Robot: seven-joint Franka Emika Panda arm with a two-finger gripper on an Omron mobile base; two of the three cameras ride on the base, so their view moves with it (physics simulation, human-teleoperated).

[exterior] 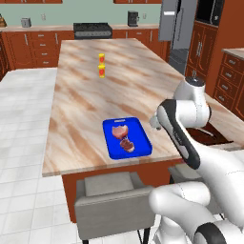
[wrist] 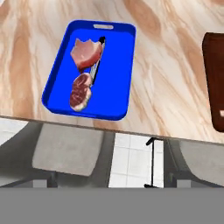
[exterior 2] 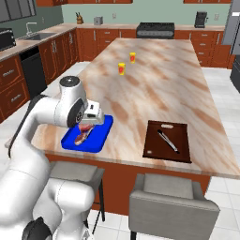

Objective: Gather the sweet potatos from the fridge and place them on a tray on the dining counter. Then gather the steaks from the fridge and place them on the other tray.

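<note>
Long marbled tabletop [exterior: 95,90] of dining island, fridge [exterior: 174,21] far behind at the wall. Dark brown tray [exterior 2: 167,140] near front edge, carrying just a thin grey utensil [exterior 2: 168,141]; no sweet potatos seen on it. Bright blue tray [wrist: 117,65] well apart from it, with two steaks [wrist: 83,74] lying end to end beside a thin utensil. Fingers, by judgement, spread wide & pinching nothing, hanging above blue tray w/ steaks below. Probably release step just done: lift straight up, keep clear of tray rim, no sideways drag over meat. Then check the brown tray before ending.
</note>
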